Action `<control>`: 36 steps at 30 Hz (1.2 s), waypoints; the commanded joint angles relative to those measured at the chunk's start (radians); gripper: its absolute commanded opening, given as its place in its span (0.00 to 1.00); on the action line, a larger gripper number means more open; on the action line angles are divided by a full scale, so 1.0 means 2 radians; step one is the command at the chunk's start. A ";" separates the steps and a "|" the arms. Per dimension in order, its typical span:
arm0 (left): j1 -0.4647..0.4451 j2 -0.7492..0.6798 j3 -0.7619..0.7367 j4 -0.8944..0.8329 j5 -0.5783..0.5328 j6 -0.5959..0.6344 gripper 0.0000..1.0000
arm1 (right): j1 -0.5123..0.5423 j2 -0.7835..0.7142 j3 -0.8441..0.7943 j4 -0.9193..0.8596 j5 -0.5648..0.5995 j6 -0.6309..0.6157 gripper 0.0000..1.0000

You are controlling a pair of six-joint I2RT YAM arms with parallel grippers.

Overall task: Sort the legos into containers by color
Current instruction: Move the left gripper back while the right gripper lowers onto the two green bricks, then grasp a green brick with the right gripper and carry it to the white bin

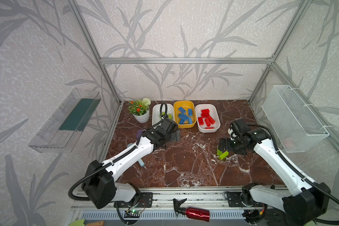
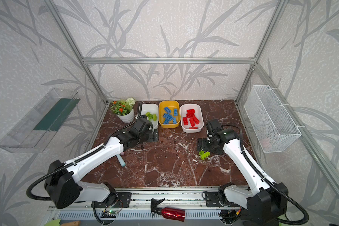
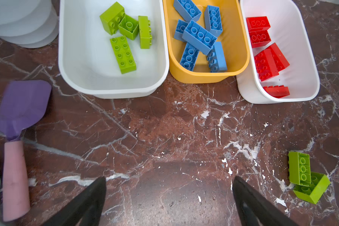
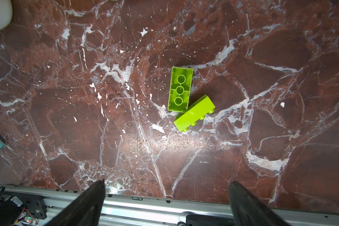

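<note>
Two green legos [image 4: 180, 90] lie touching at four o'clock, unsorted, so the right gripper [image 4: 167, 181] hovers there, wide. The left gripper [image 3: 169, 177] is wide and empty too, beside the eleven-o'clock white tub [image 3: 114, 94].

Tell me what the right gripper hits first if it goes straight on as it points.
Probably the bare marble tabletop, just short of the two lime green legos in line with the open right gripper. Depth is unclear; it might clip the nearer one.

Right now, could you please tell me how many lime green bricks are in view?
6. Four green bricks lie in the leftmost white tub; two loose ones touch each other on the table. None appears hidden.
</note>
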 commanded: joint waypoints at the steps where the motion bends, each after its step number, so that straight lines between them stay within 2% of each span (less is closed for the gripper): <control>1: -0.010 -0.053 -0.022 -0.007 -0.051 -0.032 0.99 | -0.002 0.006 -0.012 0.027 0.003 -0.003 0.96; 9: -0.014 -0.161 -0.096 -0.030 -0.065 -0.053 0.99 | -0.003 0.049 -0.040 0.090 -0.005 0.011 0.84; 15: -0.014 -0.203 -0.116 -0.040 -0.084 -0.051 0.99 | -0.003 0.112 -0.031 0.115 0.000 0.017 0.71; 23: -0.013 -0.212 -0.120 -0.031 -0.116 -0.029 0.99 | -0.010 0.213 0.014 0.103 0.038 0.025 0.64; 30: -0.010 -0.199 -0.110 -0.023 -0.129 0.009 0.99 | -0.020 0.255 0.030 0.110 0.052 0.024 0.61; 34: -0.004 -0.193 -0.104 -0.013 -0.131 0.029 0.99 | -0.020 0.285 0.030 0.119 0.047 0.024 0.56; 36: 0.004 -0.192 -0.103 -0.006 -0.126 0.041 0.99 | -0.020 0.293 0.030 0.125 0.046 0.025 0.48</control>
